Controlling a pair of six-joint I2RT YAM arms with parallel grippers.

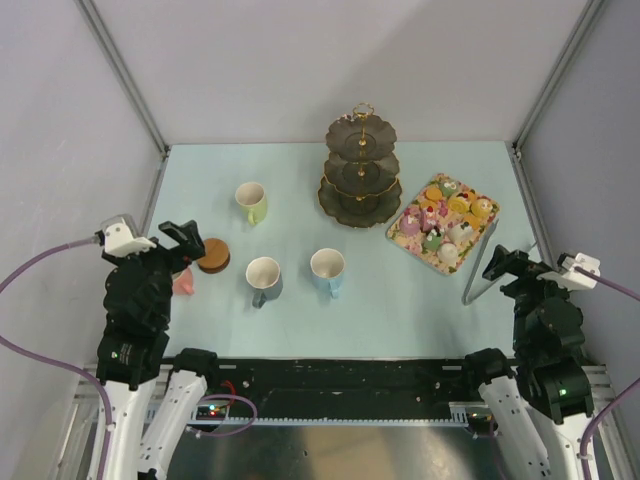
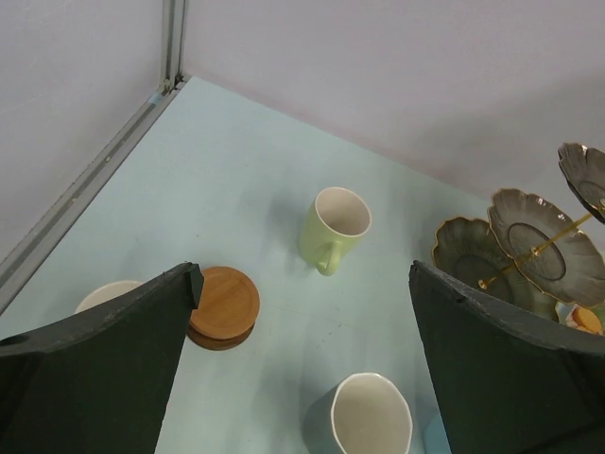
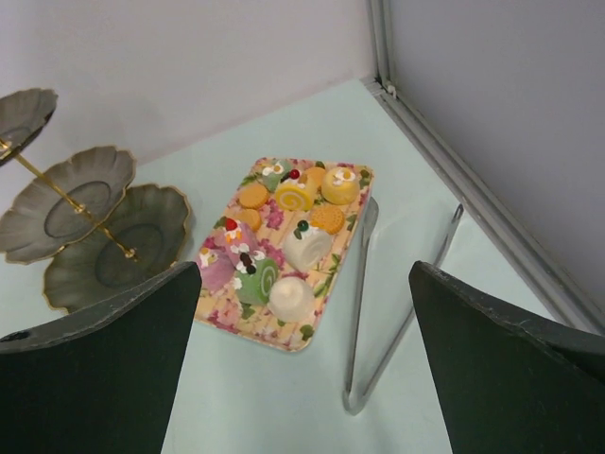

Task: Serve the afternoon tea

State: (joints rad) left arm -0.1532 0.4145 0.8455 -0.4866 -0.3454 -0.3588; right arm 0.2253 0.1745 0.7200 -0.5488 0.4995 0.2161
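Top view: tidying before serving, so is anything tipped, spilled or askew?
Nothing stands out: yellow-green mug, grey mug, blue mug and three-tier stand upright, cakes on the floral tray. Pink mug mostly hidden.

Black left gripper (image 1: 186, 246) and right gripper (image 1: 505, 262), black arms (image 1: 135, 310) on white base links (image 1: 178, 402), purple cables (image 1: 45, 255), white wrist cameras (image 1: 122, 236).

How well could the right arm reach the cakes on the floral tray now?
Likely yes: the right gripper is open, the cakes lie uncovered on the tray ahead of it; metal tongs lie beside it.
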